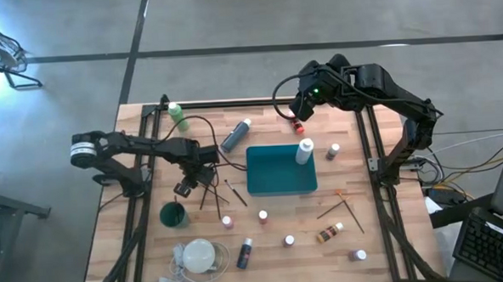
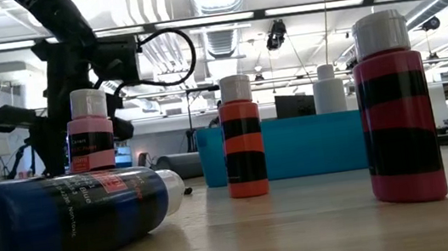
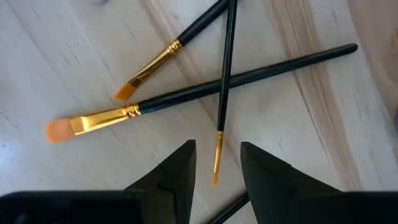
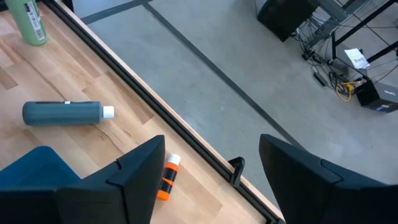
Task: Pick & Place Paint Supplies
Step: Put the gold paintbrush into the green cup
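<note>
Three thin brushes with black handles, gold ferrules and orange bristles lie crossed on the wooden table left of the teal tray. My left gripper is open just above them, and the thinnest brush's tip shows between its fingers; in the high view the gripper is over the brush pile. My right gripper is open and empty above the table's far edge, over a small orange bottle that lies on its side. That bottle also shows in the high view.
A grey-blue bottle lies and a green bottle stands at the far left. A white bottle stands at the tray's right edge. A green cup, a white corded disc, several small bottles and more brushes occupy the near half.
</note>
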Controlling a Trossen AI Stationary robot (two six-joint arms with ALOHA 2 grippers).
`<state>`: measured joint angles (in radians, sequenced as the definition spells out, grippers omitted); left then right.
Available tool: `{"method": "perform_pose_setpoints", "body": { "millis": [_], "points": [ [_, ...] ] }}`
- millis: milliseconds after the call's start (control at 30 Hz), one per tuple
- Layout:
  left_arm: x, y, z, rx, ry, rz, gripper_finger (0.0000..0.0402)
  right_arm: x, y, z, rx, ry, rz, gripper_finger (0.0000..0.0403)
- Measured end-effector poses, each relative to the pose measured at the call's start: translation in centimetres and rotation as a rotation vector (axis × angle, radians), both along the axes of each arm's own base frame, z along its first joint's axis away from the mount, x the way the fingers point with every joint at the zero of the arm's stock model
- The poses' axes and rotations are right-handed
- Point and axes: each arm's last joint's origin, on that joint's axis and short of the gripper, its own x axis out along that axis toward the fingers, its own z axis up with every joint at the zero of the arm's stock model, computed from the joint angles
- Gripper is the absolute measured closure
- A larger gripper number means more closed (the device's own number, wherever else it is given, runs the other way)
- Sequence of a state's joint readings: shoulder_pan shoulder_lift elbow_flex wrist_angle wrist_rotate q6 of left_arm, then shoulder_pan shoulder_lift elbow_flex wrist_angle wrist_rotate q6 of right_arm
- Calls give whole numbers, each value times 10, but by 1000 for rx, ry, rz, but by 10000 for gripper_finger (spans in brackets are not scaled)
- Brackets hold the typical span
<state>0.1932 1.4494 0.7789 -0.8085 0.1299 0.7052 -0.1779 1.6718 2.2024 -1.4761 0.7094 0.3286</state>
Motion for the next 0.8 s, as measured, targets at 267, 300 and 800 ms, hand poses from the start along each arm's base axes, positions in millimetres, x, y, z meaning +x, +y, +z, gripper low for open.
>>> {"method": "perform_pose_setpoints", "body": {
  "millis": [267,300,800],
  "points": [
    [-5,-1,-9,-7,13,0,271,0,0,0,0,0,0,116],
    [-6,-1,-10,-6,11,1,271,0,0,0,0,0,0,112],
    [-7,0,-17,38,-15,2,301,0,0,0,0,0,1,75]
  ]
}}
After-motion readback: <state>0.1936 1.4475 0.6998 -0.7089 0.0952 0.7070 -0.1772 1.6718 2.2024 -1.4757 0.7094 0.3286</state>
